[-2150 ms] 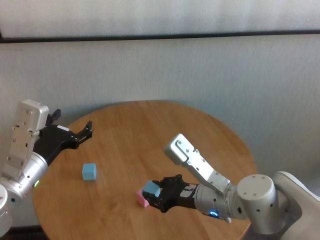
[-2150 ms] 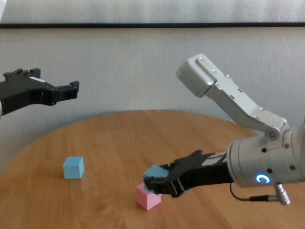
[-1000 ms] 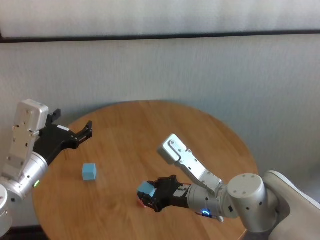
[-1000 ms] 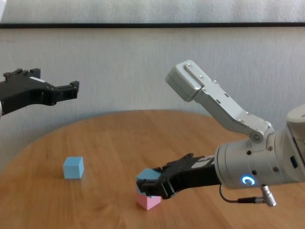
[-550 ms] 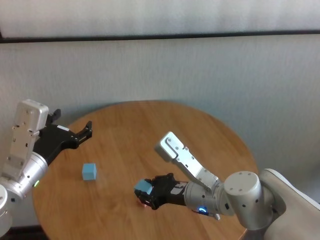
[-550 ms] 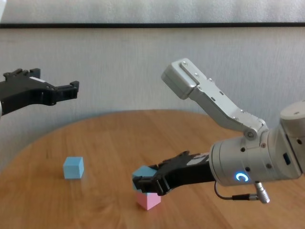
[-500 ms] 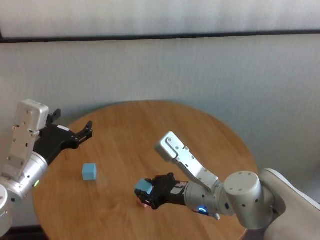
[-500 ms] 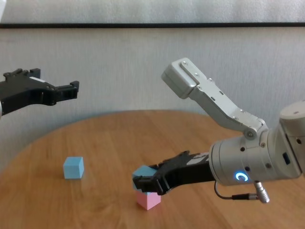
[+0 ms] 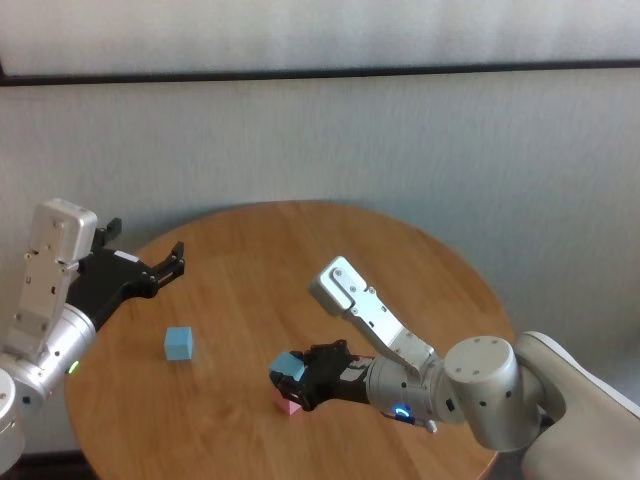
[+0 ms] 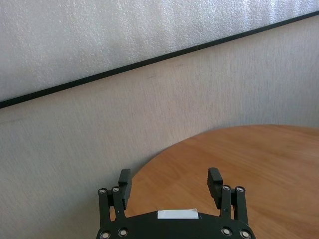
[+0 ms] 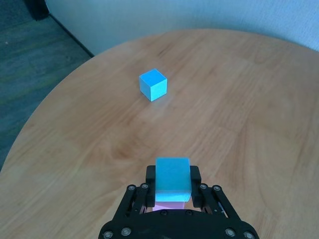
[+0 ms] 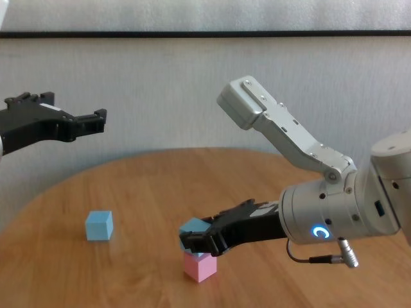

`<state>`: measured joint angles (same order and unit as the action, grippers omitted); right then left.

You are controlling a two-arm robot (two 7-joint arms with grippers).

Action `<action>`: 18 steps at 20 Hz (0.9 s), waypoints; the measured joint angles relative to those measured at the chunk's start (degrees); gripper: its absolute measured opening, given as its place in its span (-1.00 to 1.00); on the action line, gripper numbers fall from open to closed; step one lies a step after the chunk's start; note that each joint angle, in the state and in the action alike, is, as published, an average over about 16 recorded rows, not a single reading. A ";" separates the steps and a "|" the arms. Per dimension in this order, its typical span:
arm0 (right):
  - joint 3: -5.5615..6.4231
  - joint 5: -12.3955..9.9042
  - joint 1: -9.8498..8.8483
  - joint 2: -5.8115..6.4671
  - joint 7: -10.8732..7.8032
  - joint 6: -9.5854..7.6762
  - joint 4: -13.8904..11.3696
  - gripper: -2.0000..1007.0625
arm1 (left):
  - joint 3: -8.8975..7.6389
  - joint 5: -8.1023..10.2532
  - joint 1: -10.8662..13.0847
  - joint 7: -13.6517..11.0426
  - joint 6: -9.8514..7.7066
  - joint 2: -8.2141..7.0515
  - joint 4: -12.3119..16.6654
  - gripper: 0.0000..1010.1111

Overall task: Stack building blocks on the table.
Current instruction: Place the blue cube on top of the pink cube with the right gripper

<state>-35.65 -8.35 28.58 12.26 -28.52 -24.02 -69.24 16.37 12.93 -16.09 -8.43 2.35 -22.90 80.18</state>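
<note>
building blocks number three on the table (image 9: 400, 260). from the head view, the right gripper (image 9: 296, 376) is clenched on a light blue block (image 9: 288, 366) directly over the pink block (image 9: 289, 403), toward the table's near edge. the second light blue block (image 9: 179, 343) sits well apart, toward the left edge. the left gripper (image 9: 176, 260) hangs above the left edge with its jaws spread and nothing in them.

left wrist view: the left gripper's fingers (image 10: 215, 182) stand wide apart, with only the far rim of the table beyond them; this arm is idle.

right wrist view: the held blue block sits between the right gripper's fingers (image 11: 196, 174), and a sliver of pink shows just beneath it, roughly lined up. the loose blue block lies farther off on bare wood.

chest view: the held block looks tilted, one corner low, right above the pink block's top; i cannot tell whether they touch.

the step in hand looks like placing the first blue block on pink. next it calls for levelling the block, settling it squarely, then letting go without nudging the pink one.
</note>
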 joint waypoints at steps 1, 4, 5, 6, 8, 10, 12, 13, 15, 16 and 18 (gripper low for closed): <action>0.02 0.00 0.06 -0.07 -0.02 -0.04 0.14 -0.26 | 0.00 0.00 0.00 0.00 0.00 0.00 0.00 0.98; 0.08 -0.01 0.23 -0.24 -0.09 -0.17 0.51 -0.26 | 0.00 0.00 0.00 0.00 0.00 0.00 0.00 0.98; 0.10 -0.02 0.27 -0.29 -0.12 -0.22 0.60 -0.26 | 0.00 0.00 0.00 0.00 0.00 0.00 0.00 0.98; 0.11 -0.03 0.31 -0.33 -0.15 -0.27 0.67 -0.26 | 0.00 0.00 0.00 0.00 0.00 0.00 0.00 0.98; 0.13 -0.05 0.36 -0.37 -0.21 -0.38 0.78 -0.26 | 0.00 0.00 0.00 0.00 0.00 0.00 0.00 0.98; 0.14 -0.08 0.38 -0.39 -0.26 -0.49 0.82 -0.26 | 0.00 0.00 0.00 0.00 0.00 0.00 0.00 0.98; 0.14 -0.10 0.38 -0.39 -0.29 -0.56 0.82 -0.26 | 0.00 0.00 0.00 0.00 0.00 0.00 0.00 0.98; 0.14 -0.11 0.37 -0.39 -0.30 -0.58 0.81 -0.25 | 0.00 0.00 0.00 0.00 0.00 0.00 0.00 0.98; 0.14 -0.12 0.37 -0.38 -0.29 -0.57 0.79 -0.23 | 0.00 0.00 0.00 0.00 0.00 0.00 0.00 0.98; 0.14 -0.12 0.36 -0.38 -0.28 -0.56 0.78 -0.21 | 0.00 0.00 0.00 0.00 0.00 0.00 0.00 0.98; 0.14 -0.12 0.35 -0.37 -0.27 -0.54 0.76 -0.16 | 0.00 0.00 0.00 0.00 0.00 0.00 0.00 0.98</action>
<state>-35.51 -8.46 28.94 11.89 -28.79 -24.56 -68.47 16.37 12.93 -16.09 -8.43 2.35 -22.90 80.18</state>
